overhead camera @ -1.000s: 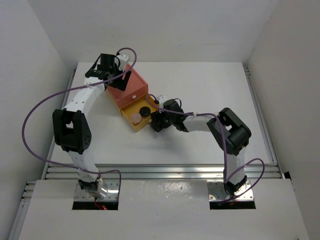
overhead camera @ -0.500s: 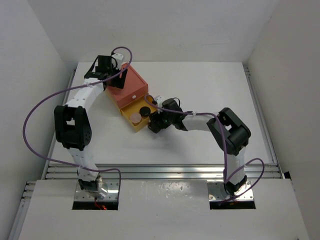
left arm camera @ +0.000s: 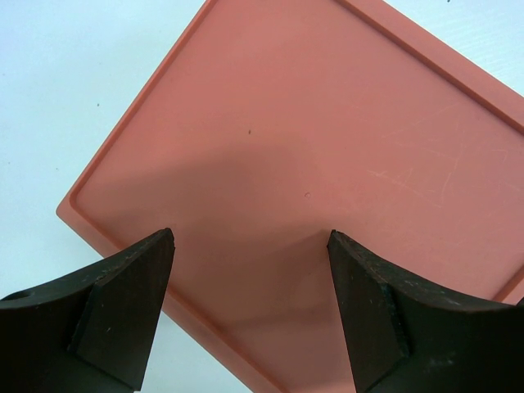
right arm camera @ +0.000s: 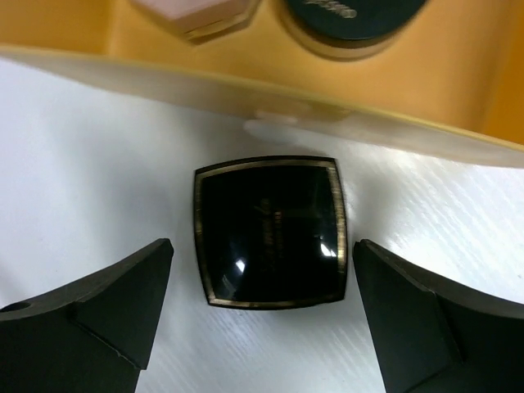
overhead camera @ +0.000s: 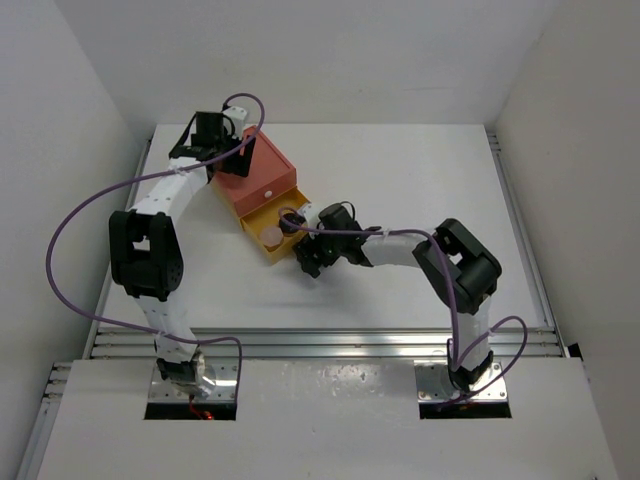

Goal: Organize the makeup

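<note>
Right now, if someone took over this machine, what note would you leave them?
Left hand: open, over the top of the orange-red box.
Right hand: open, straddling the black square compact, not gripping it.
Done: pink round disc and black round compact lie in the open yellow drawer.
To do: the square compact lies on the table just outside the drawer's front wall; put it in. No other makeup shows.
</note>
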Available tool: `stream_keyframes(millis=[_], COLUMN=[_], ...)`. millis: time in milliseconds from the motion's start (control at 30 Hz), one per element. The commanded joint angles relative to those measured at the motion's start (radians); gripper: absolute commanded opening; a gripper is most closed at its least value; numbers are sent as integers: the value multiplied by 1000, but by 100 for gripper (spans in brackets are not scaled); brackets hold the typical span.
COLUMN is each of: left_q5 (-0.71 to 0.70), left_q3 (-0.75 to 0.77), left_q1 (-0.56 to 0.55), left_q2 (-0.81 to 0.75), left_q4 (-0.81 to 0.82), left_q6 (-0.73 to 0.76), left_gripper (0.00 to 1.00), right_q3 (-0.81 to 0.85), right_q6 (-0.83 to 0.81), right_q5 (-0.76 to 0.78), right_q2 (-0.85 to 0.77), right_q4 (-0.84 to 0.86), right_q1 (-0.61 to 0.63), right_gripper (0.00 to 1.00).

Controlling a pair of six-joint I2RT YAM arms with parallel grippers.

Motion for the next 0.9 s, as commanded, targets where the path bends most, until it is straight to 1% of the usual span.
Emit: stream_keyframes(millis=[0,33,167,200,267,300,400,433,500,533,567,633,667,700,767,867], left_q5=[14,14,5,5,5,5,5,5,5,5,5,5,5,14,14,14], left_q3=[-27,-27,-27,-27,-27,-27,-27,-27,-27,-27,-27,-27,-27,-27,-27,-27], left_q1=[7,7,7,7,7,7,7,7,7,7,7,7,7,7,7,7], left_q2=[8,8,8,8,8,8,8,8,8,17,17,17,17,17,17,17], left_q4=[-46,-46,-46,-46,-46,-46,-46,-46,-46,-46,-46,-46,-46,-46,-46,-46], left_q6=[-7,-7,2,2,2,2,2,2,2,2,2,2,2,2,2,2], left_gripper=[82,82,82,82,82,82,82,82,82,82,82,82,82,82,82,82], right_q3=[-7,-8,24,31,56,54,22,4,-24,-25,-30,-31,-28,-18,-9,66], right_q6=[-85,-127,-171,-168,-165,-161,-145,-139,-138,-139,-144,-162,-164,-161,-142,-101], right_q5=[-59,-70,-73,-67,-37,-29,-18,-18,-18,-21,-44,-69,-123,-148,-251,-337], right_q2=[35,39,59,67,90,93,72,64,27,16,-23,-53,-106,-123,-183,-255], right_q4=[-80,-81,-116,-123,-173,-172,-152,-149,-141,-149,-176,-205,-250,-274,-322,-360], right_q1=[14,14,17,14,14,16,14,14,16,17,13,13,11,8,-1,-18], right_gripper=[92,92,93,88,80,74,63,53,45,39,36,31,29,29,24,22])
